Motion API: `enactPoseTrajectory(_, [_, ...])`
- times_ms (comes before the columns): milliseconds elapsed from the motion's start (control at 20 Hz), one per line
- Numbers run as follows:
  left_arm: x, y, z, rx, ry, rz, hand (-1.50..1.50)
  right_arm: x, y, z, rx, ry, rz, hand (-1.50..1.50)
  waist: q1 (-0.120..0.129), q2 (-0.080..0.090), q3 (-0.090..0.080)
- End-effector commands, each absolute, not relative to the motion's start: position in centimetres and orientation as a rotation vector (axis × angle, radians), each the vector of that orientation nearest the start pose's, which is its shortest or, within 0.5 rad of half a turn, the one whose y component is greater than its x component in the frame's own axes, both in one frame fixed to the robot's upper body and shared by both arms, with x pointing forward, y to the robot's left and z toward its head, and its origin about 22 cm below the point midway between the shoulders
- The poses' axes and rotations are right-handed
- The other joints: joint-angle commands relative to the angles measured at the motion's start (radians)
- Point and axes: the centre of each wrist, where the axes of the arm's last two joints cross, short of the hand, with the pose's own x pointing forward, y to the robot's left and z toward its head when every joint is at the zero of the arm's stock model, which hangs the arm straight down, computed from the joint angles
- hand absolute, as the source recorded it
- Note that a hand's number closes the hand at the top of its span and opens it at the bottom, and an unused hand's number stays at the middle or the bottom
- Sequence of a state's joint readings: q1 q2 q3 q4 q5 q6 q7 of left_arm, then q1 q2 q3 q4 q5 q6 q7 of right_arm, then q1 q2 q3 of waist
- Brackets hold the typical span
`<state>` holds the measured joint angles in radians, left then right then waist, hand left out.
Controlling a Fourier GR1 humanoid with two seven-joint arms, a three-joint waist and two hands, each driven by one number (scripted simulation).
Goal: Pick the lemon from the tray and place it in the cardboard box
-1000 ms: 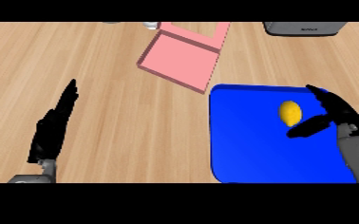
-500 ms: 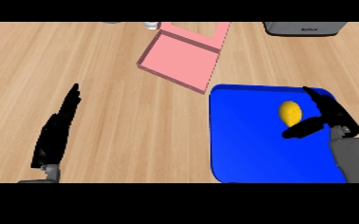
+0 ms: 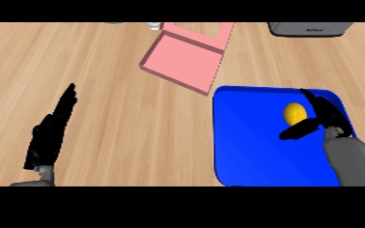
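A yellow lemon [image 3: 294,113] lies on the blue tray [image 3: 249,145] at the lower right. My right hand [image 3: 324,118] is open around it, fingers along the lemon's right side and the thumb below it; whether they touch it I cannot tell. The pink, open cardboard box [image 3: 182,64] sits up and left of the tray, tilted, with a flap standing at its far side. My left hand [image 3: 49,137] rests open at the lower left, fingers pointing up, away from everything.
A grey appliance [image 3: 310,28] sits at the far right edge of the wooden counter. A small pale object [image 3: 154,25] stands at the far edge beside the box. Bare wood lies between the left hand and the tray.
My right hand has crept left toward the lemon, thumb now under it. The left hand has slid slightly down. The lemon, tray and box have stayed put.
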<state>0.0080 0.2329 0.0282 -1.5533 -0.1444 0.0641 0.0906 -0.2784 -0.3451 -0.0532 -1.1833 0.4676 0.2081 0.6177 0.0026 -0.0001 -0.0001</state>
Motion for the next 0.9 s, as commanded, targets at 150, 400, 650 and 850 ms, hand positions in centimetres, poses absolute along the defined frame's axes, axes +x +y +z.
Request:
enactPoseTrajectory(150, [25.0, 29.5, 0.1, 0.375, -1.457, -0.199, 0.00, 29.7, -32.1, 2.0, -0.610, -0.675, 0.557, -1.50, -0.004, 0.000, 0.000])
enactPoseTrajectory(400, [24.8, 29.1, 1.5, 0.379, -1.447, -0.209, 0.00, 30.1, -30.0, -1.6, -0.638, -0.721, 0.567, 1.50, 0.000, 0.000, 0.000])
enactPoseTrajectory(650, [24.5, 28.9, 1.5, 0.366, -1.449, -0.207, 0.00, 30.9, -33.7, -0.1, -0.836, -0.733, 0.586, 1.50, 0.001, 0.000, 0.000])
enactPoseTrajectory(850, [24.8, 29.1, 2.6, 0.395, -1.452, -0.196, 0.00, 32.0, -32.7, 0.4, -0.902, -0.794, 0.577, 1.50, 0.002, 0.000, 0.000])
